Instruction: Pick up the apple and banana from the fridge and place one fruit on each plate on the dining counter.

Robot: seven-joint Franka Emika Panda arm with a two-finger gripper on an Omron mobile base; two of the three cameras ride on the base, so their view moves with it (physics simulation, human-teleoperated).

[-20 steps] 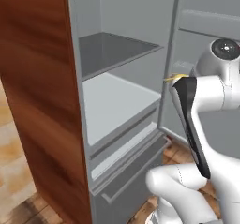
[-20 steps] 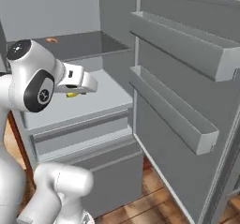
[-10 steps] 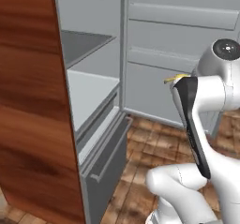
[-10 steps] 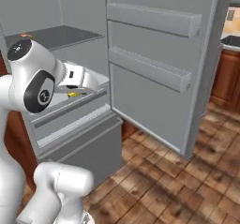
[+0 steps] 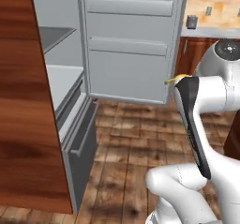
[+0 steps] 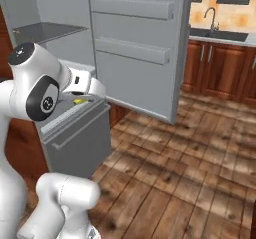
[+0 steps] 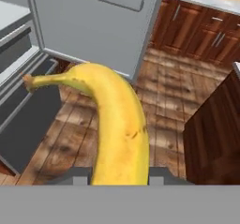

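A yellow banana [image 7: 117,124] with a brown stem tip stands up the middle of the hand view, and my gripper [image 7: 119,177] is shut on its lower end. The banana's tip [image 5: 175,79] pokes out past my forearm in the left base view, and the banana [image 6: 78,101] shows just beyond my hand in the right base view. The grey fridge [image 5: 129,40] stands open to my left, with pale shelves, drawers and a brown wooden side panel [image 5: 21,106]. The apple and the plates are out of view.
The open fridge door [image 6: 135,43] juts into the room ahead. A fridge drawer [image 6: 75,138] is shut low on the left. Wall cabinets with a sink [image 6: 217,33] run at the back right. The dark wooden dining counter stands close on the right, above wood floor.
The whole picture has swung as the base turns away from the fridge; the shelves slid left and the door and floor came into view. The banana stays in my gripper.
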